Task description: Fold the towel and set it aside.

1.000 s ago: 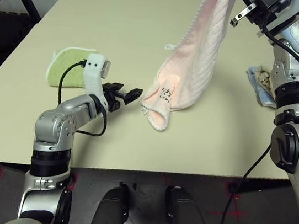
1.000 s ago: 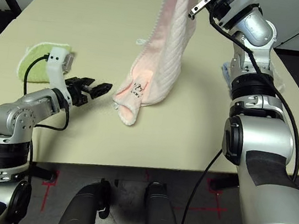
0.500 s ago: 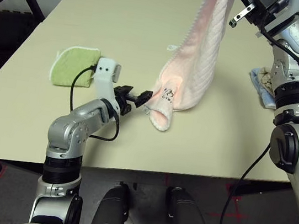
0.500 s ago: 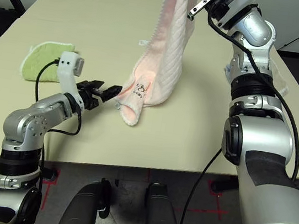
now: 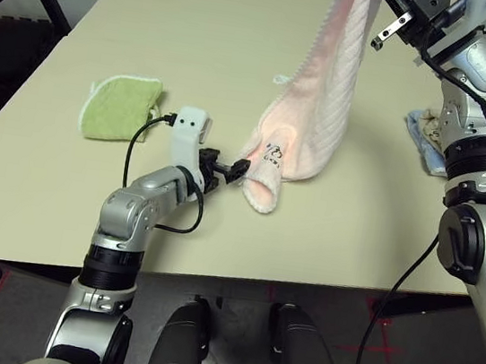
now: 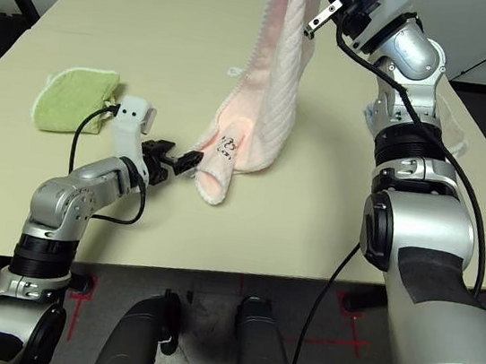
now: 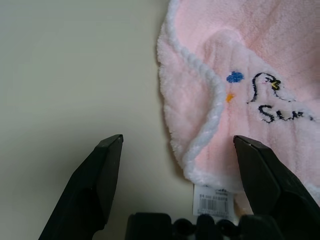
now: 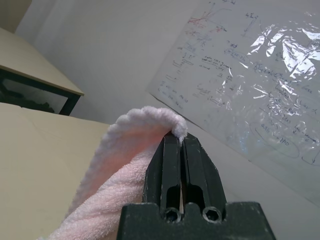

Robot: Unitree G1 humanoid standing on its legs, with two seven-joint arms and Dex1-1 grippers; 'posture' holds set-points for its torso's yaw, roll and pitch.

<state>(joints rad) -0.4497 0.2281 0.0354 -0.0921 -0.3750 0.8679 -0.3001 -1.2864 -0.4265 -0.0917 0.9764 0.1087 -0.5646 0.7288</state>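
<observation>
The pale pink terry-cloth towel with white stitched edging [image 5: 311,119] hangs lengthwise from the right claw [image 8: 180,142], whose two black fingers are pinched tight together on a top corner of the cloth, high above the beige tabletop [image 5: 197,58]. Only the towel's lower end rests on the tabletop, bunched into a rounded fold that shows the small dark embroidered mark [image 7: 272,97] and the little white tag [image 7: 214,202]. The left claw [image 5: 227,167] sits low over the tabletop at that lower end, its fingers spread wide with nothing between them yet; the white-edged bottom corner lies just ahead of the gap, nearer one finger than the other. This looks like the step of catching the second corner, so that the towel can be stretched between both arms and then folded. The next move probably calls for easing the left claw forward until the edging and one layer of cloth sit between the fingers, then closing on it without dragging the bunch along. A small green cloth [image 5: 119,107] lies well off to the left, and a beige-and-blue cloth bundle [image 5: 423,135] beside the right arm.
</observation>
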